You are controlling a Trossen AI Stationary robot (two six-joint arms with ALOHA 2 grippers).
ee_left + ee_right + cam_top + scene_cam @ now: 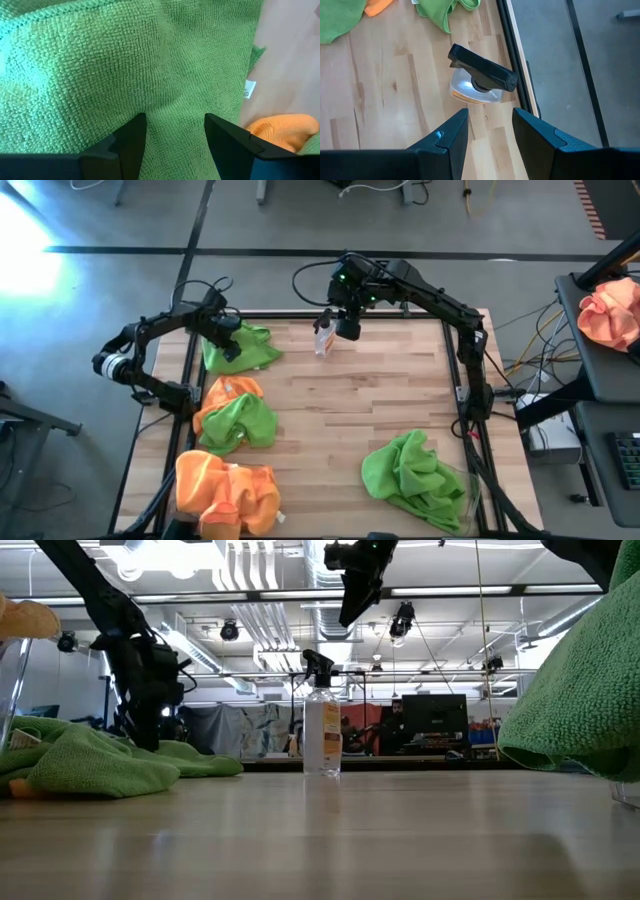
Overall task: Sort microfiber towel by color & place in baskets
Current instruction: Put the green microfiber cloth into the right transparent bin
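The green towel point(240, 348) lies at the worktop's point(370, 410) far left corner; the left gripper point(175, 131) hovers just above it, fingers apart, and may pinch too little. The right gripper point(347, 327), apart and empty, could tip the bottle point(324, 338).

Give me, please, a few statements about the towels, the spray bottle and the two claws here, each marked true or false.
1. The left claw is open just above a green towel. True.
2. The spray bottle lies on its side. False: it stands upright.
3. The right claw grips the bottle. False: it is open above the bottle, apart from it.
4. Orange towels sit at the near left corner of the table. True.
5. Only orange cloth lies at the near right. False: a green pile is there.
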